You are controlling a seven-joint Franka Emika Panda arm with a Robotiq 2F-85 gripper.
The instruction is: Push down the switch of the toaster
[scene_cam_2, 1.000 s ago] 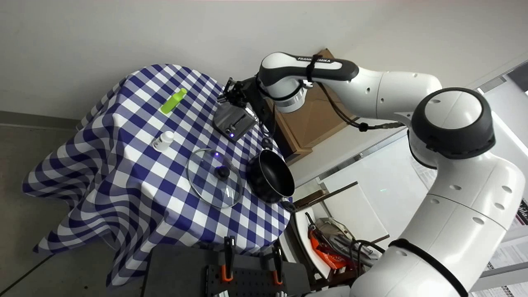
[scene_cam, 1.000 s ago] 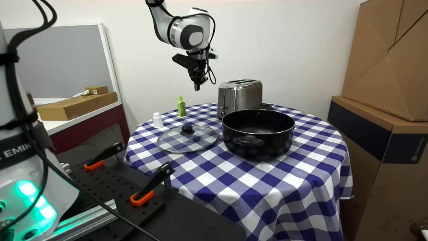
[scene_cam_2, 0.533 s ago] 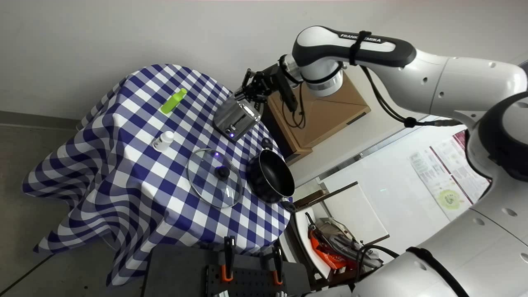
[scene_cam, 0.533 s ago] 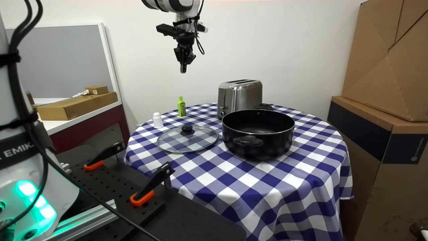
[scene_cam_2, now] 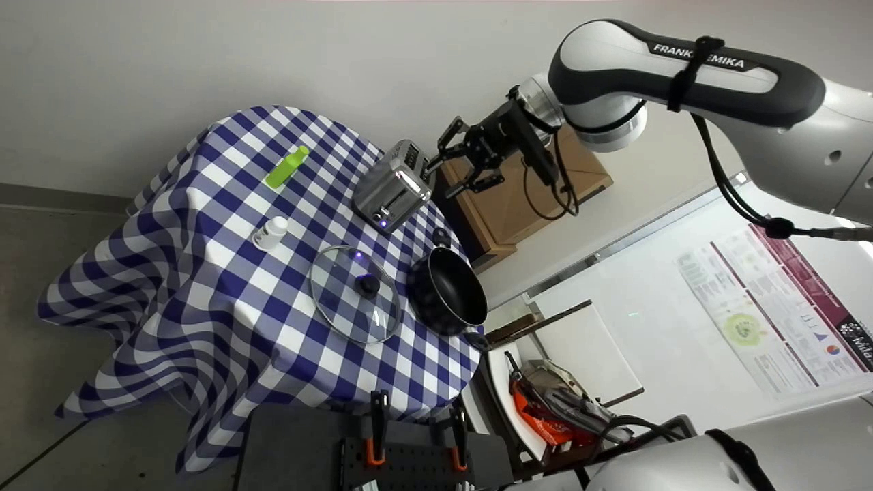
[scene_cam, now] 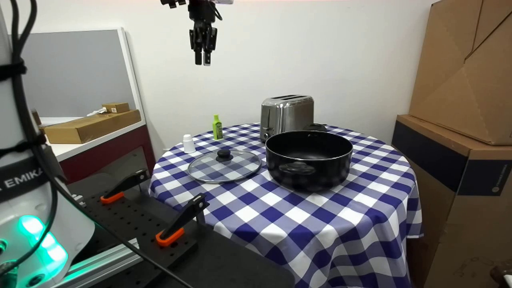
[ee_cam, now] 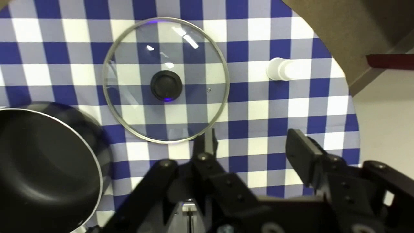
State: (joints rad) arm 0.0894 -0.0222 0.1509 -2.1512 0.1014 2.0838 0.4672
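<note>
In an exterior view, my black metal claw (scene_cam: 203, 63) hangs high in the air, with its two fingers (scene_cam: 198, 59) pointing down and a gap between them. The shiny silver metal toaster (scene_cam: 287, 114) with round top edges stands on a blue and white checked cloth (scene_cam: 372, 188), lower than my claw and well apart from it. A wide, round black pot (scene_cam: 325, 171) stands in front of the toaster and hides part of it. Near the pot lies a clear, round glass lid (scene_cam: 224, 169) with a black knob. A thin lime green bottle (scene_cam: 217, 129) and a small, stepped white thing (scene_cam: 188, 144) stand close by. In an exterior view, a little purple light (scene_cam_2: 383, 224) shines on the toaster's front, and I see my fingers spread there too. In the wrist view, I look down at the lid, the white thing and part of the pot, with checked cloth between my wide-apart fingers.
</note>
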